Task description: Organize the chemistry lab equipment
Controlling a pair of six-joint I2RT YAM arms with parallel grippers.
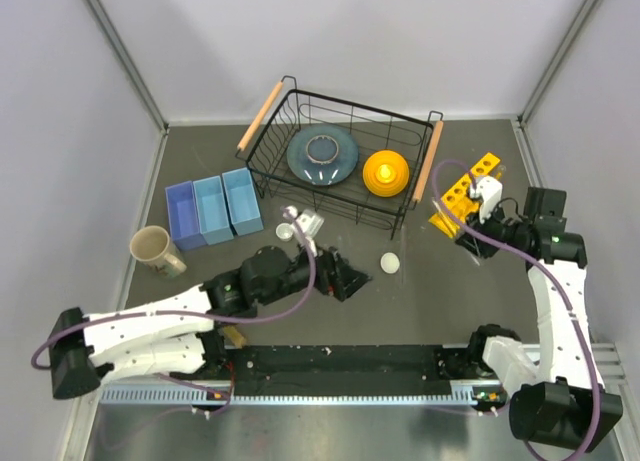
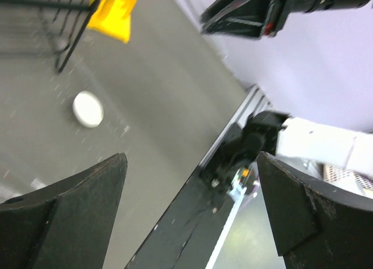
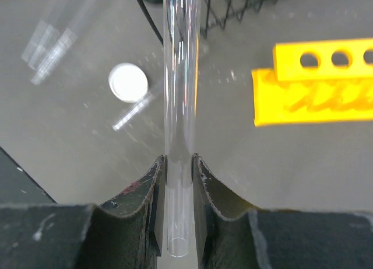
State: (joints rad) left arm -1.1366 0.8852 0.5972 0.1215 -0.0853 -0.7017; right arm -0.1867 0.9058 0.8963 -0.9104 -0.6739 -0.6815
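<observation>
I've got a black wire basket (image 1: pixel 330 207) at far centre of the dark surface (image 1: pixel 410 311), w/ a wooden handle at each end. Inside it: grey-blue plate (image 1: pixel 322 156) on the left, orange bowl (image 1: pixel 386 172) on the right, just beside each other. Left of the basket, 3 light-blue bins (image 1: pixel 212 209) stand in a row, touching. Beige mug (image 1: pixel 152 248) is near-left of the bins; can't tell if it's upright.

Clear tube (image 3: pixel 182 105) running off the top of my right wrist view, far end unseen, yellow rack (image 3: pixel 315 88) cut by that view's right edge, further holes out of sight, white round piece (image 2: pixel 88 109) and wire basket (image 2: pixel 73 42) blurred in my left wrist view, basket cropped.
</observation>
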